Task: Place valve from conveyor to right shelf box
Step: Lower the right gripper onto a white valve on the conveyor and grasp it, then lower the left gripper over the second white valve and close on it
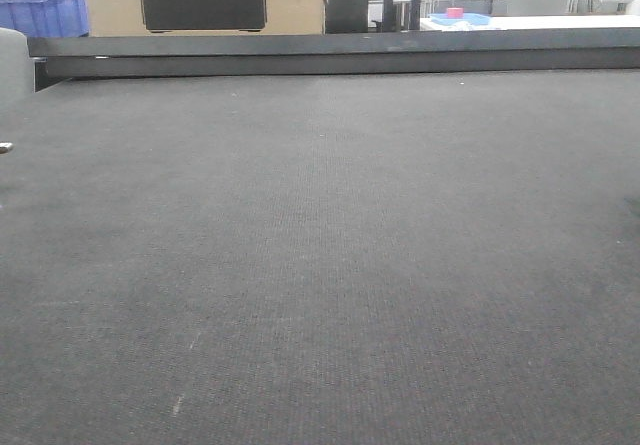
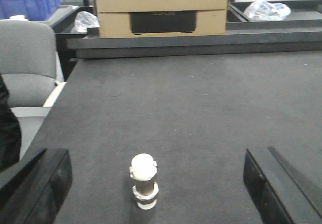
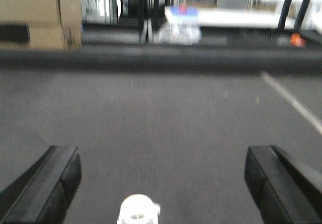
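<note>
Jaws wide open, empty (both arms); valve [image 2: 144, 181], perhaps upright, on conveyor [image 1: 320, 265].

One valve [image 2: 144, 181] stands between the left claw's [image 2: 157, 183] two wide-apart fingers [image 2: 48, 183]. One valve [image 3: 138, 210] shows low between the right claw's [image 3: 161, 181] two spread fingers; whether it is the same one cannot be told. Ahead of the left claw: one belt [image 2: 201, 108], one carton [image 2: 161, 2], two bags [image 2: 85, 20], one crate [image 2: 27, 0]. To its left: one chair [image 2: 25, 58].
</note>
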You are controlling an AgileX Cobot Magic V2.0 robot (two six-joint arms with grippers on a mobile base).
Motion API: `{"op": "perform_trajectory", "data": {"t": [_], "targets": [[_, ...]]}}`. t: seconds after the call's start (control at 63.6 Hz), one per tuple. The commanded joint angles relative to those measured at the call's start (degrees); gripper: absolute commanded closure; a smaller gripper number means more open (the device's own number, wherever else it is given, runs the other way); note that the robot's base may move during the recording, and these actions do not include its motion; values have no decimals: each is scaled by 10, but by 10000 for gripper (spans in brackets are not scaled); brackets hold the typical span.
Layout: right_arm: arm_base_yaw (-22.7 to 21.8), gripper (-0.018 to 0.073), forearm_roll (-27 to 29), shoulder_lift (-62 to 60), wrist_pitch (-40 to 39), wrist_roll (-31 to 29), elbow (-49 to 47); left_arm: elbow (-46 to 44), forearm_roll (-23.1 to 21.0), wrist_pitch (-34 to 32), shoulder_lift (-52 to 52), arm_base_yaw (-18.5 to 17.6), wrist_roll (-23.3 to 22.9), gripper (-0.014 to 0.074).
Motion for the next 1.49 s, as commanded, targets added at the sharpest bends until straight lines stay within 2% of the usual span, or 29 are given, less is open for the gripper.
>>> {"op": "perform_trajectory", "data": {"t": [0.0, 0.11, 0.315, 0.425, 0.786, 0.991, 1.478], "targets": [[0, -9, -8, 83, 80, 0, -65, -6, -5, -4, 6, -11, -4, -3], [3, -9, -8, 185, 179, 0, -157, -6, -5, -4, 8, -13, -4, -3], [41, -9, -8, 349, 383, 0, -317, -6, -5, -4, 8, -13, -4, -3], [41, -9, -8, 421, 437, 0, -364, -6, -5, -4, 8, -13, -4, -3], [27, -9, -8, 556, 430, 15, -374, -6, -5, -4, 8, -13, -4, -3], [27, -9, 22, 609, 412, 15, -374, -6, -5, -4, 8, -13, -4, -3], [28, -9, 23, 633, 330, 15, -318, -6, -5, -4, 8, -13, -4, -3]]}}
